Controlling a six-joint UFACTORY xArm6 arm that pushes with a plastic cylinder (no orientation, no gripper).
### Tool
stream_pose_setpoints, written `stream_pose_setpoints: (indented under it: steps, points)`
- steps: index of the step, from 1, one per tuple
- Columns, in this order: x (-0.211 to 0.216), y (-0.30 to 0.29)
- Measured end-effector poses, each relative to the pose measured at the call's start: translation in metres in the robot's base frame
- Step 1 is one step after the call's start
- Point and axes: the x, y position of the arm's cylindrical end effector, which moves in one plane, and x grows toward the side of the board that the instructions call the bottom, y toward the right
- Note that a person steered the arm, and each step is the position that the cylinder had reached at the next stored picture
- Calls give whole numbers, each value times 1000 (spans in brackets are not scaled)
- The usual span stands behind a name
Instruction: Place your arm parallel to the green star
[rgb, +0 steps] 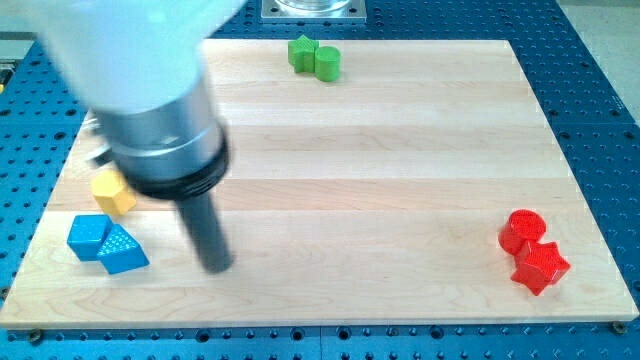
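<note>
The green star (302, 51) lies at the view's top centre of the wooden board (380, 180), touching a green cylinder (327, 62) on its right. My tip (217, 266) is moving just over or along the board at the lower left, far below and to the left of the green star. It is just right of the blue blocks. The arm's body covers the upper left of the view.
A yellow block (114, 191) sits at the left, partly under the arm. A blue cube (88, 237) and a blue triangular block (122, 250) touch at the lower left. A red cylinder (523, 231) and a red star (541, 266) touch at the lower right.
</note>
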Motion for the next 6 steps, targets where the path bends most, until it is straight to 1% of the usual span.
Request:
stream_pose_setpoints:
  steps: [2, 3, 4, 5, 6]
  points:
    - [-175, 72]
    - [-203, 36]
    - [-212, -10]
    - [-245, -18]
    - [-293, -17]
